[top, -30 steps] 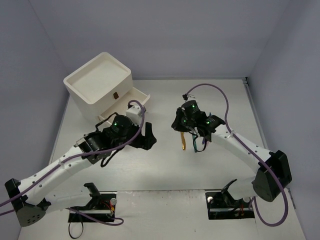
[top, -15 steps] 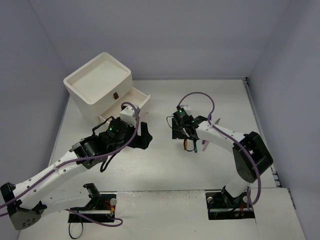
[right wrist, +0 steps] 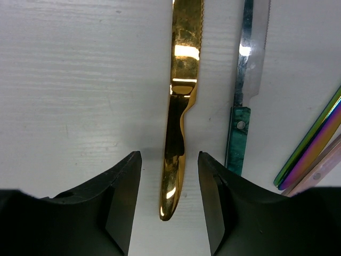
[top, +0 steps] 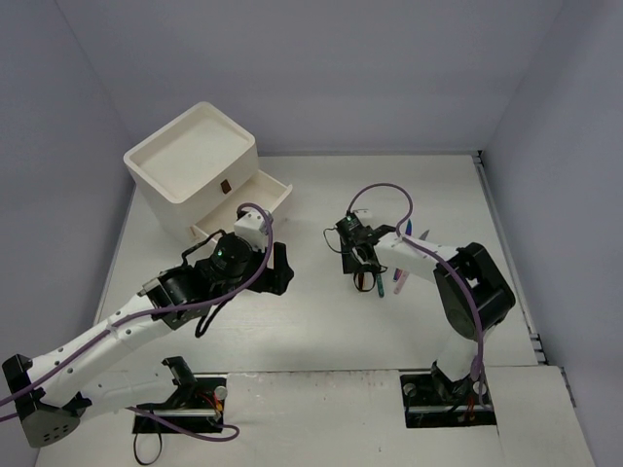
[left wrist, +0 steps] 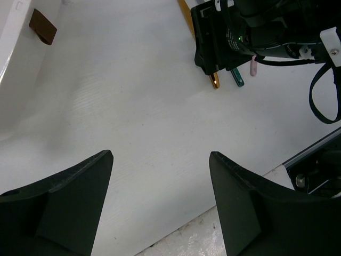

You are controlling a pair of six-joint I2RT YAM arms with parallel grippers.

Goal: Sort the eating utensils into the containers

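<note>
A gold knife [right wrist: 178, 106] lies flat on the white table, its handle end between the fingers of my right gripper [right wrist: 169, 154]. The jaws stand apart on either side of it without touching it. Beside it lie a teal-handled knife [right wrist: 242, 106], rainbow-coloured utensils [right wrist: 311, 149] and a pink one [right wrist: 322, 170]. From above, my right gripper [top: 358, 261] is low over this cluster of utensils [top: 387, 283]. My left gripper [left wrist: 160, 154] hangs open and empty over bare table. The white cabinet [top: 190, 161] stands at the back left with one drawer [top: 265, 189] pulled out.
A dark brown drawer handle [left wrist: 42, 26] shows at the top left of the left wrist view. My right arm's wrist [left wrist: 240, 37] and its purple cable sit over the utensils. Grey walls close in the table on three sides.
My right gripper has come down to the table and is open around the gold knife. The knife still rests on the table. The left arm shifted slightly.
</note>
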